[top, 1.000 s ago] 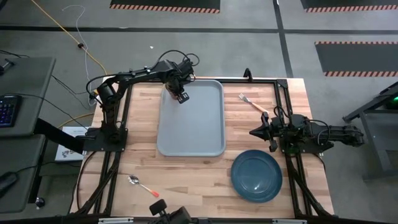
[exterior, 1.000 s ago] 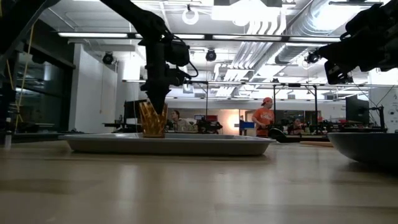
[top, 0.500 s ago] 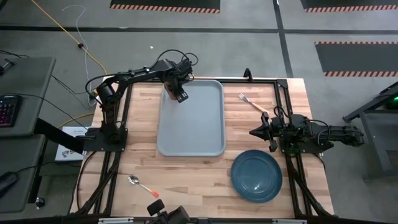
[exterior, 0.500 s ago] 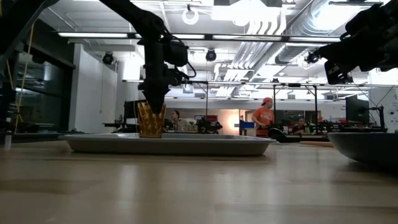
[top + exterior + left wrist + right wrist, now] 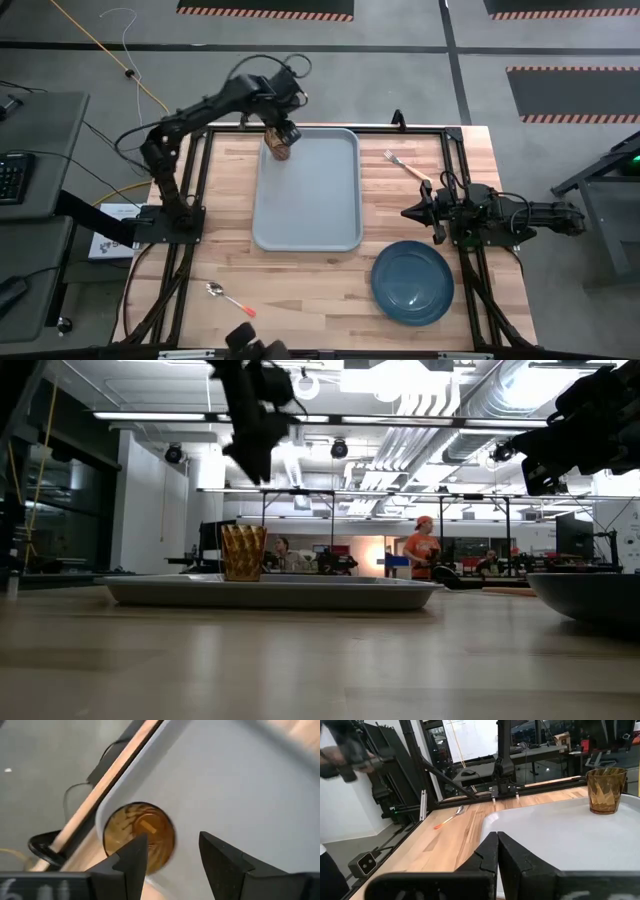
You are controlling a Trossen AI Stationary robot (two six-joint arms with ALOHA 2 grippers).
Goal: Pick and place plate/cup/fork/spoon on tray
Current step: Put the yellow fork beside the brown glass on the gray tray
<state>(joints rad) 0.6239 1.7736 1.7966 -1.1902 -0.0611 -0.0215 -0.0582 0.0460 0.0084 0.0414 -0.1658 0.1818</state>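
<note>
The amber cup (image 5: 279, 150) stands upright on its base in the far left corner of the grey-blue tray (image 5: 310, 200); it also shows in the low view (image 5: 243, 552) and the left wrist view (image 5: 139, 836). My left gripper (image 5: 283, 131) hangs open and empty straight above the cup (image 5: 255, 460). My right gripper (image 5: 408, 213) is shut and empty, right of the tray. The dark blue plate (image 5: 412, 282) lies at the near right. The fork (image 5: 408, 165) lies at the far right. The spoon (image 5: 228, 297) lies at the near left.
The right arm's body (image 5: 500, 215) lies level above the table's right edge, between fork and plate. Black frame rails (image 5: 400, 127) run along the table's far edge. The tray's middle and near part are bare (image 5: 560, 835). People stand in the room beyond the table (image 5: 425, 550).
My left gripper has set the cup down upright in the tray's far left corner, shifting it slightly toward the left, has let go of it and has risen well above it. The cup now stands alone on the tray.
</note>
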